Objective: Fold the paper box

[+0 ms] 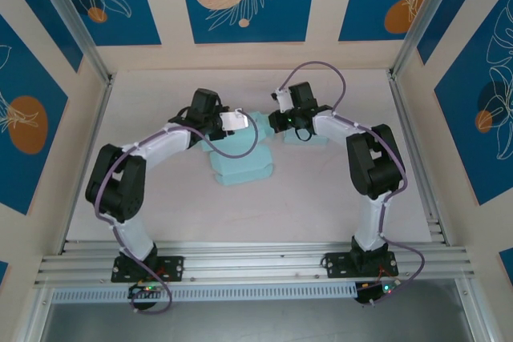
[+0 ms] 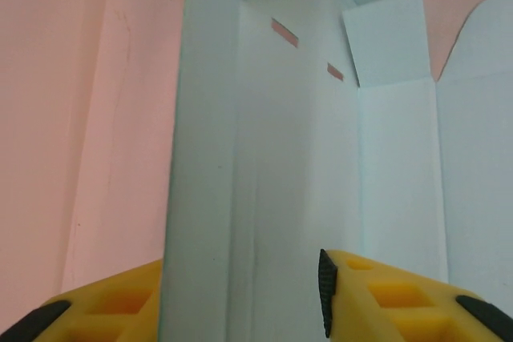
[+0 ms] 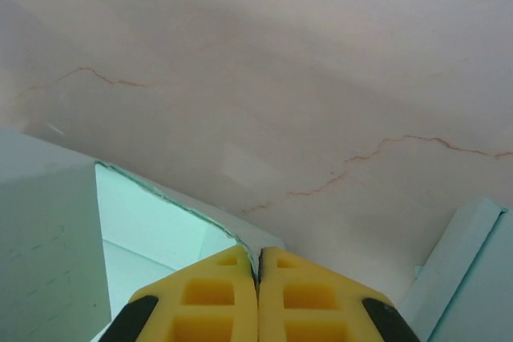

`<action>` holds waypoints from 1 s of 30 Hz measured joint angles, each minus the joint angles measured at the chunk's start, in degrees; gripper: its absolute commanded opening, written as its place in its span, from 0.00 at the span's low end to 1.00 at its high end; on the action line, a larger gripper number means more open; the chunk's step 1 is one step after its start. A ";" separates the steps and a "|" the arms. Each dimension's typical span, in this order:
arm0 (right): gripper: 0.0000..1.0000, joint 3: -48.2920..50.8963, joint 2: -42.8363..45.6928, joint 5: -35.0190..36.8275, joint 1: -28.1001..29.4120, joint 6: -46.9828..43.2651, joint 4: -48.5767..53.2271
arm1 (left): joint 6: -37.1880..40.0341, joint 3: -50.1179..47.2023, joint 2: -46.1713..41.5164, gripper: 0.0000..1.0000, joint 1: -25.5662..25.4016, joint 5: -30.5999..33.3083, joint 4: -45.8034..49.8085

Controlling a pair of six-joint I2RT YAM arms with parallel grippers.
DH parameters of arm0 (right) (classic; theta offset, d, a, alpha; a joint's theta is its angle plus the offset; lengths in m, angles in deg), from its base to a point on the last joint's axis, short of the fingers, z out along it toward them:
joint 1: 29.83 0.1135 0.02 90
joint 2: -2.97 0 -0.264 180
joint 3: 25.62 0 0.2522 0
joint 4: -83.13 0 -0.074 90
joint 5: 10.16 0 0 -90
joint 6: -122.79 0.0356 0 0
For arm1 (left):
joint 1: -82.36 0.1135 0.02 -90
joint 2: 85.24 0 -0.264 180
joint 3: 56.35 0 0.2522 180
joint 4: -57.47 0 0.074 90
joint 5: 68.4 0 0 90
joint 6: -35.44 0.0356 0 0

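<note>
Up close — not from above — the left claw (image 2: 242, 298) gapes astride the paper box (image 2: 280, 158), right claw (image 3: 258, 266) closed.

paper box (image 2: 272, 158) edges cropped, fingers (image 2: 385, 298) cropped

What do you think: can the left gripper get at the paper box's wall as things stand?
Probably yes: the left gripper stands open with the paper box wall between its jaws; nothing blocks it.

No writing, label or number is legible on the paper box (image 1: 240, 167) or elsewhere.
</note>
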 measured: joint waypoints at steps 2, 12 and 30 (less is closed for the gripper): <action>0.05 0.44 0.37 0.04 0.09 -0.04 -0.02 | -0.44 -0.07 -1.14 0.35 0.35 -0.59 -0.26; 0.05 0.85 0.79 0.87 0.46 -0.24 -0.02 | -1.40 -0.20 -1.73 0.10 0.87 -1.42 -1.84; 0.24 2.45 4.50 -0.44 1.73 10.23 4.44 | 2.69 -12.46 -1.44 0.00 -1.09 2.45 -22.12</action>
